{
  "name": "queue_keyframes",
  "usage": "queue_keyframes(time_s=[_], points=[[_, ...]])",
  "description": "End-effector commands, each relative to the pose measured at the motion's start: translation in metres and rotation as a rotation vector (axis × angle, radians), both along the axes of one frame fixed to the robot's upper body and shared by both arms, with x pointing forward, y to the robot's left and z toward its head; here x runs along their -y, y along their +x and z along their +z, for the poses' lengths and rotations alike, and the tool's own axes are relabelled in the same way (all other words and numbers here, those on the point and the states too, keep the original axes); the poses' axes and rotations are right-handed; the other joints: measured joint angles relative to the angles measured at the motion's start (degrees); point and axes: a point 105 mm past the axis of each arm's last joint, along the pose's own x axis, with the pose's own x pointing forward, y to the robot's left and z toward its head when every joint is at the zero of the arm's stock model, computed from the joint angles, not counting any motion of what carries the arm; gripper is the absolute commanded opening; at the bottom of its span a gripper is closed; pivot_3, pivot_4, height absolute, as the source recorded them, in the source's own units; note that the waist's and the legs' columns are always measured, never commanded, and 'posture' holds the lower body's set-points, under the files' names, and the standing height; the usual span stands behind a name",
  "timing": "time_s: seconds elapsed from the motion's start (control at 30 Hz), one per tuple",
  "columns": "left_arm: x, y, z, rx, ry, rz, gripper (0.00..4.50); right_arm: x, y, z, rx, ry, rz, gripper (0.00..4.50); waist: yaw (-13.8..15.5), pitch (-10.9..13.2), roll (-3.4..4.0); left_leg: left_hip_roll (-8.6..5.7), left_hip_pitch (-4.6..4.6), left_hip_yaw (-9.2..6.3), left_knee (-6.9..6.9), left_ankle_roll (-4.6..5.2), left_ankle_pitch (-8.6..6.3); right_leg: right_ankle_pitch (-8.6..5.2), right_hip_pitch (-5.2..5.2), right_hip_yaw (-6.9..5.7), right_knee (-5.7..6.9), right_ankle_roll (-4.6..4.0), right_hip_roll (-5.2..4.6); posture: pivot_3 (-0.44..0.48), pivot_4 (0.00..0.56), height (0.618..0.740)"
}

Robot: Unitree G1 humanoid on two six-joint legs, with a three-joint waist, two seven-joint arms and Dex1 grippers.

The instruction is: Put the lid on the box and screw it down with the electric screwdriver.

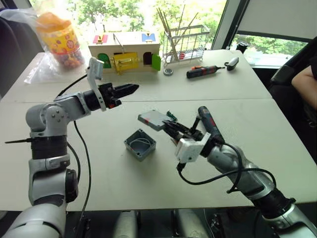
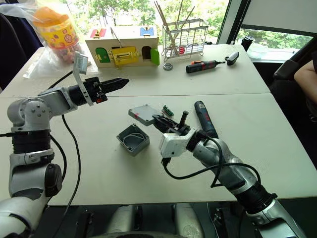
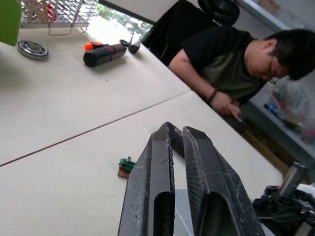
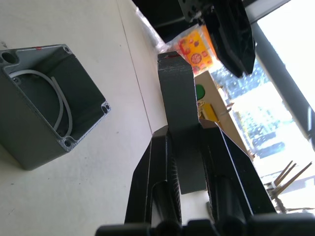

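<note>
The grey lid [image 1: 153, 119] is tilted and gripped at one edge by my right gripper [image 1: 166, 124], which is shut on it; it is seen edge-on between the fingers [image 4: 179, 132]. The open grey box [image 1: 140, 144] with white wires inside [image 4: 44, 113] sits on the table just in front and to the left of the lid. The dark blue electric screwdriver [image 1: 208, 122] with its red band lies on the table beside my right wrist. My left gripper [image 1: 136, 88] hovers shut and empty, above and behind the box.
At the back stand a wooden toy house [image 1: 126, 52], a wire rack [image 1: 185, 44], a candy jar [image 1: 59, 39] and a slim black-and-orange screwdriver [image 1: 204, 72]. A small green part [image 1: 172, 116] lies by the lid. A person [image 3: 236, 64] sits at the table's right.
</note>
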Motion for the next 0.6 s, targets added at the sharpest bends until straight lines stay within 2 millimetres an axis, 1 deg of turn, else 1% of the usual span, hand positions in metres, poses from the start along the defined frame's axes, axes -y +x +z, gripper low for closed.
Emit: queue_keyframes(time_s=[0.03, 0.17, 0.27, 0.4, 0.6], points=[[0.007, -0.015, -0.010, 0.038, 0.118, -0.127, 0.48, -0.018, -0.011, -0.001, 0.114, -0.009, 0.055, 0.11, 0.1, 0.0, 0.00, 0.00, 0.04, 0.00, -0.05, -0.04, 0.02, 0.00, 0.01, 0.01, 0.00, -0.01, 0.01, 0.000, 0.150, 0.736], [0.004, -0.023, -0.027, 0.020, 0.216, -0.205, 0.48, -0.027, -0.010, -0.016, 0.128, -0.052, 0.057, 0.11, 0.4, 0.0, -0.02, -0.01, 0.03, -0.03, -0.14, -0.19, 0.11, -0.01, 0.02, 0.00, -0.01, -0.02, -0.01, 0.000, 0.150, 0.736], [0.000, -0.021, -0.038, 0.012, 0.268, -0.211, 0.48, -0.030, -0.006, -0.025, 0.116, -0.080, 0.038, 0.11, 0.5, 0.0, -0.02, -0.05, 0.03, -0.03, -0.12, -0.20, 0.11, -0.01, 0.08, -0.01, -0.05, -0.02, -0.03, 0.000, 0.150, 0.736], [-0.005, -0.022, -0.055, 0.013, 0.357, -0.235, 0.48, -0.029, -0.003, -0.028, 0.120, -0.098, 0.016, 0.11, 0.3, 0.0, -0.01, -0.04, 0.04, -0.04, -0.13, -0.19, 0.11, -0.01, 0.09, -0.02, -0.05, -0.02, -0.03, 0.000, 0.150, 0.736], [-0.007, -0.023, -0.070, 0.011, 0.403, -0.258, 0.48, -0.029, -0.004, -0.035, 0.117, -0.127, 0.009, 0.11, 0.3, 0.0, -0.01, -0.03, 0.04, -0.05, -0.14, -0.17, 0.10, -0.01, 0.08, -0.03, -0.05, -0.02, -0.02, 0.000, 0.150, 0.736]])
